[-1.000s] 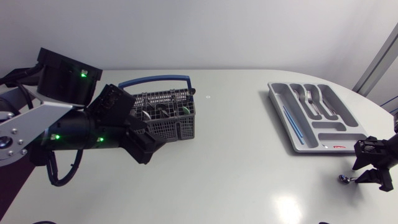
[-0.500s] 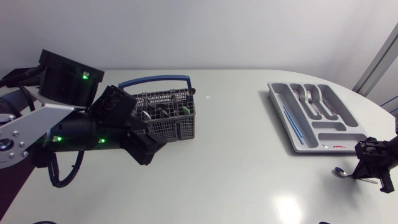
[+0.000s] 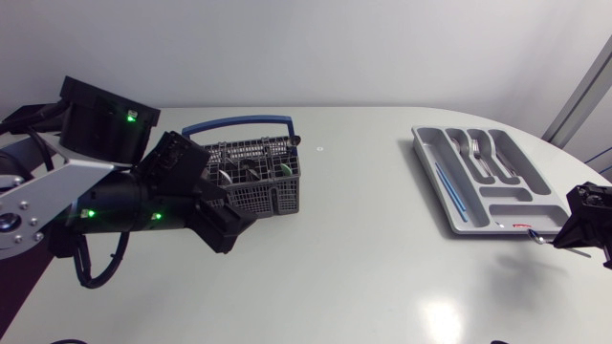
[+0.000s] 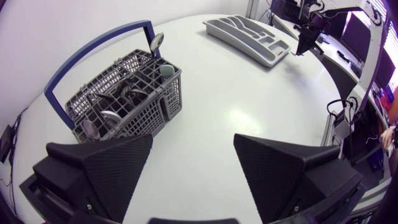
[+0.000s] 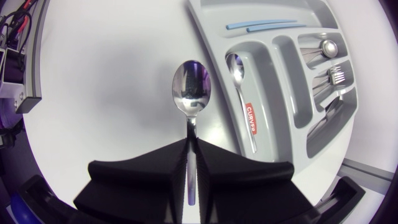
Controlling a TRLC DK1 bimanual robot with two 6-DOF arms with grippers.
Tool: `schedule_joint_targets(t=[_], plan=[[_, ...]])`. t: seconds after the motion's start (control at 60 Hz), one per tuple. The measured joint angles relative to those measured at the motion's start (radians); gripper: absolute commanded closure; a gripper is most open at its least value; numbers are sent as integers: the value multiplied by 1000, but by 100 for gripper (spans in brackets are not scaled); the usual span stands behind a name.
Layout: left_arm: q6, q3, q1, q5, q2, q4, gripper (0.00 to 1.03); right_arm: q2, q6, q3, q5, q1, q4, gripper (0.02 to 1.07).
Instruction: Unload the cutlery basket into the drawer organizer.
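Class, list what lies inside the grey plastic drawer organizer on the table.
Inside the grey plastic drawer organizer: two thin blue sticks in one slot, a small metal spoon in the next, another spoon and forks beyond. Anything beneath them is covered.

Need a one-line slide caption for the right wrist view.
Right gripper shut on a spoon, held over the table beside the grey drawer organizer.

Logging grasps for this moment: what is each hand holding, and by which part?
The right hand holds a spoon by its handle, bowl ahead. The left hand is open, holding nothing.
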Motion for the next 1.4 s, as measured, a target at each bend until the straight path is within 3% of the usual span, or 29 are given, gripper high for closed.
schedule_joint_targets(t=[0.15,0.4,0.767,0.8,0.85,0.917,0.983,1.05,1.4], plan=[[0,0,0,0,0,0,12,5,0,58,-15,27,2,101],[-4,0,0,-4,0,1,12,92,0,135,-7,87,111,101],[-7,0,0,-19,0,1,12,174,-11,158,63,142,217,101],[-7,0,0,-19,0,1,12,181,-13,157,69,142,226,96],[-7,0,0,-19,0,1,12,192,-20,157,74,141,242,73],[-7,0,0,-19,0,1,12,195,-24,150,83,141,267,52],[-7,0,0,-19,0,1,12,195,-26,144,93,141,273,41],[-7,-3,0,-19,0,4,12,195,-26,138,93,141,279,4],[-7,-10,0,-19,-51,6,12,42,39,124,-6,145,169,6]])
